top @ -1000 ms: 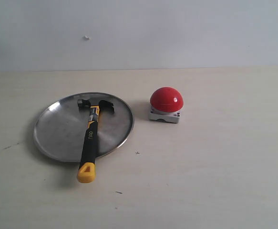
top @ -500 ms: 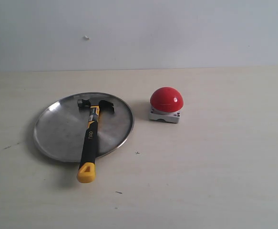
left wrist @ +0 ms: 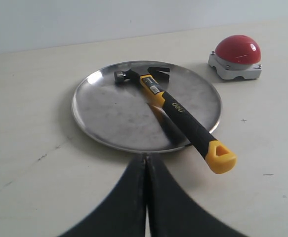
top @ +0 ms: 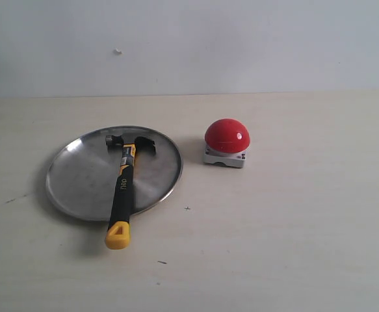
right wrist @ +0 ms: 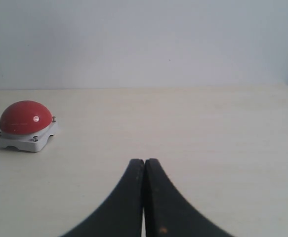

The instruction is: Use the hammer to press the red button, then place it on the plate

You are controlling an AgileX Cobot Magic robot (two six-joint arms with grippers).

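Observation:
The hammer (top: 122,188) lies across the silver plate (top: 78,179), its dark head on the plate's far part and its yellow handle end sticking out over the near rim onto the table. The same hammer (left wrist: 178,113) and plate (left wrist: 109,108) show in the left wrist view. The red button (top: 226,135) sits on its white-grey base to the right of the plate, also as the button (left wrist: 237,49) and the button (right wrist: 25,118). My left gripper (left wrist: 145,157) is shut and empty, short of the plate's rim. My right gripper (right wrist: 144,161) is shut and empty, away from the button. Neither arm shows in the exterior view.
A pale wooden table (top: 293,234) carries everything, with a plain white wall (top: 241,39) behind its far edge. A few small dark specks (top: 187,208) mark the tabletop near the plate.

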